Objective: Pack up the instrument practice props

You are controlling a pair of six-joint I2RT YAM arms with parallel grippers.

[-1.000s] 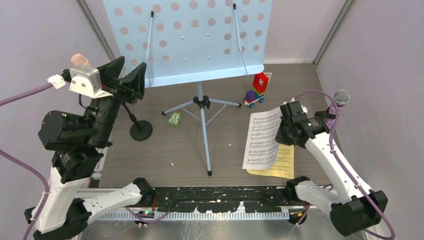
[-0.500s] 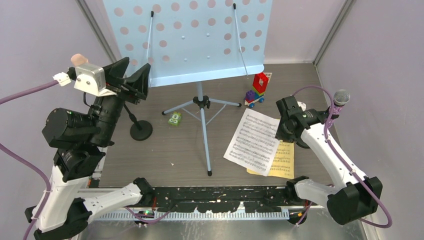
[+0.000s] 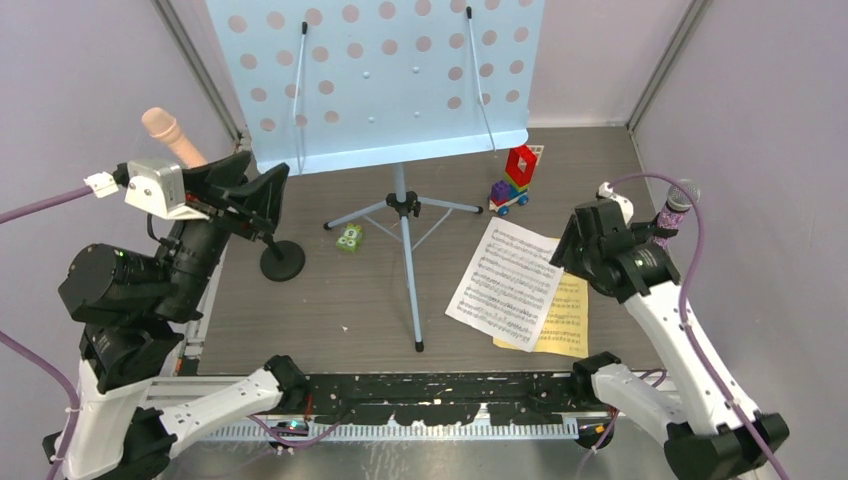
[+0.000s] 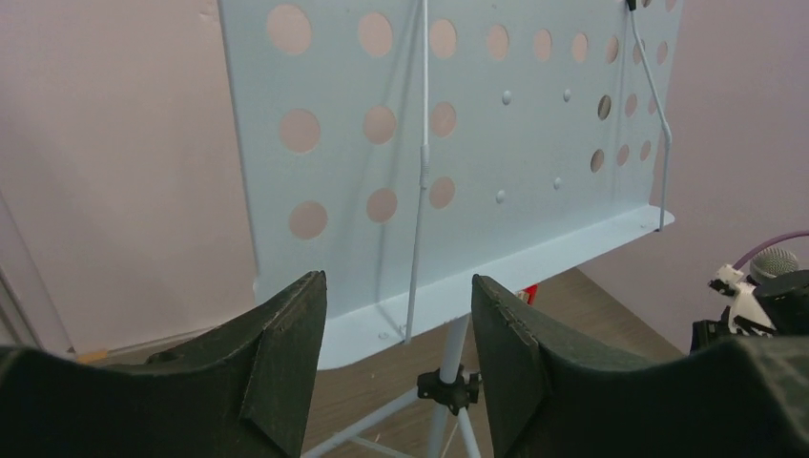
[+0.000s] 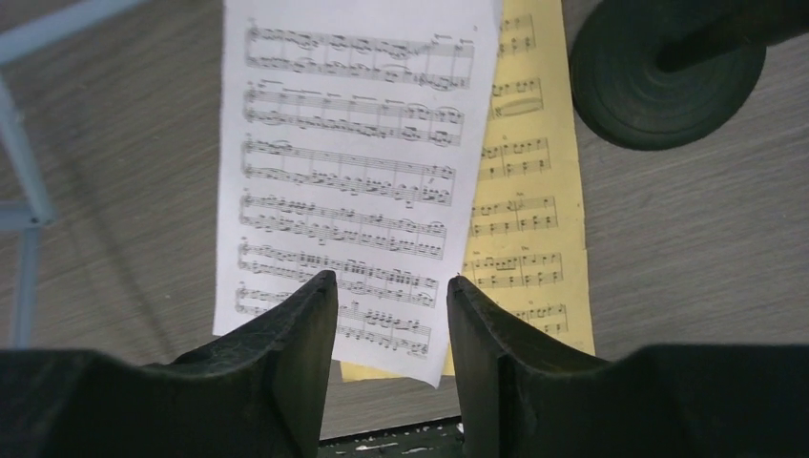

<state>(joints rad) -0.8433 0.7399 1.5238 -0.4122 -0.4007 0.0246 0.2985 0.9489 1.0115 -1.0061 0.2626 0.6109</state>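
**Surface and props, top and wrist views.** The wood-grain surface (image 3: 330, 300) carries the pale-blue perforated music rack (image 3: 385, 80), which stands upright on its tripod legs (image 3: 410, 290) at the middle back.

- **Left end effector** (image 4: 396, 286): raised to the left of the rack and facing its panel, with fingers spread and nothing between them.
- **Right end effector** (image 5: 391, 281): to the right of the rack's tripod, with fingers likewise apart (empty), hovering above the white score sheet (image 3: 505, 283).
- **Score sheets:** the white sheet lies flat to the right of the rack's front leg and overlaps the yellow score sheet (image 3: 565, 320).
- **Mic holders:** one black mic holder (image 3: 282, 260) stands left of the tripod. A second holder base (image 5: 668, 81) sits far right of the rack, touching the yellow sheet's edge.
- **Microphones:** the peach microphone (image 3: 170, 132) rises far left of the rack, and the purple microphone (image 3: 682, 193) far right.
- **Other items:** the toy brick car (image 3: 513, 180) is below the rack's right corner. The green block (image 3: 349, 237) is just left of the tripod.
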